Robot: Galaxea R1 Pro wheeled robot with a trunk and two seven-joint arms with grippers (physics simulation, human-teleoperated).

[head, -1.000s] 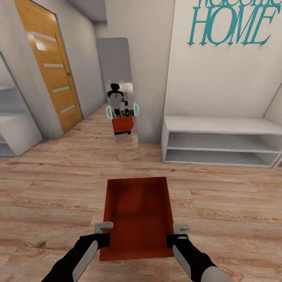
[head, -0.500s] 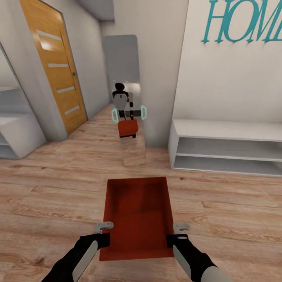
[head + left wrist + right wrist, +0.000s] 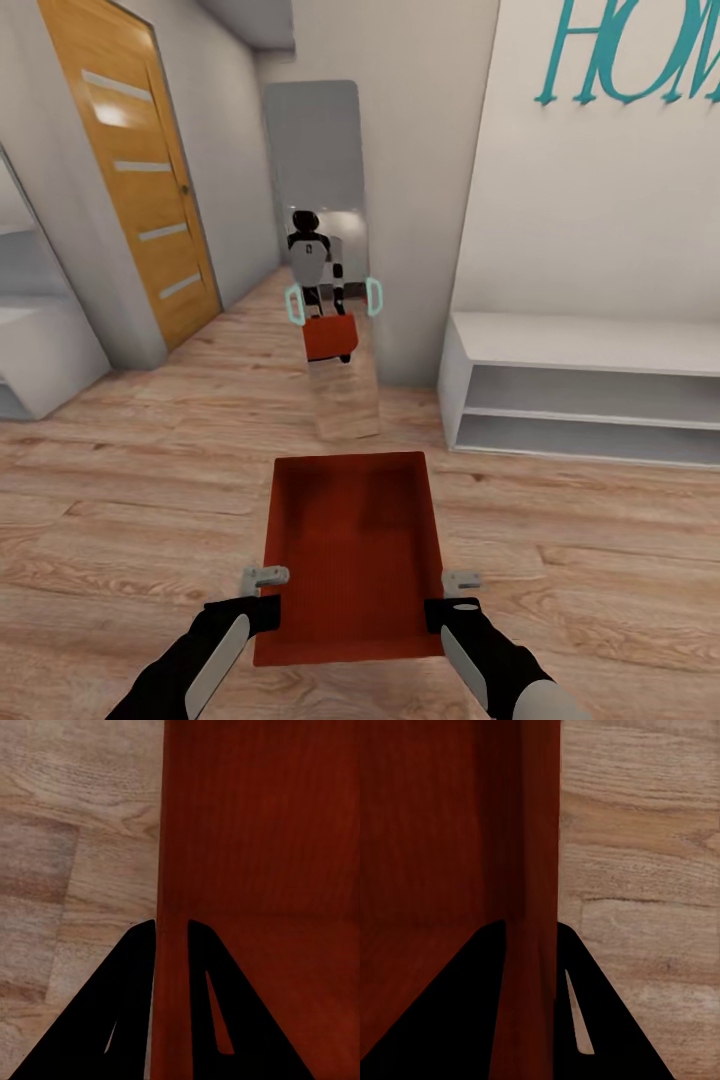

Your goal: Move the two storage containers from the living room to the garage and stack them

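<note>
One orange-red open-top storage container (image 3: 350, 540) hangs in front of me above the light wood plank floor, held by its two long side walls. My left gripper (image 3: 265, 590) is shut on its left wall (image 3: 171, 832), one finger inside and one outside. My right gripper (image 3: 460, 592) is shut the same way on the right wall (image 3: 536, 817). Both wrist views look along the pinched rim with plank floor beyond. The bin's inside is empty. The second container is out of view.
A tall mirror (image 3: 320, 150) straight ahead reflects me carrying the bin. An orange wooden door (image 3: 130, 180) stands at the left, beside white shelving (image 3: 40, 350). A low white open shelf unit (image 3: 590, 390) runs along the right wall under teal lettering (image 3: 640, 50).
The whole picture has shifted: mirror, shelf unit and lettering have slid to the right, so the camera has moved. Both grippers keep the same hold on the container.
</note>
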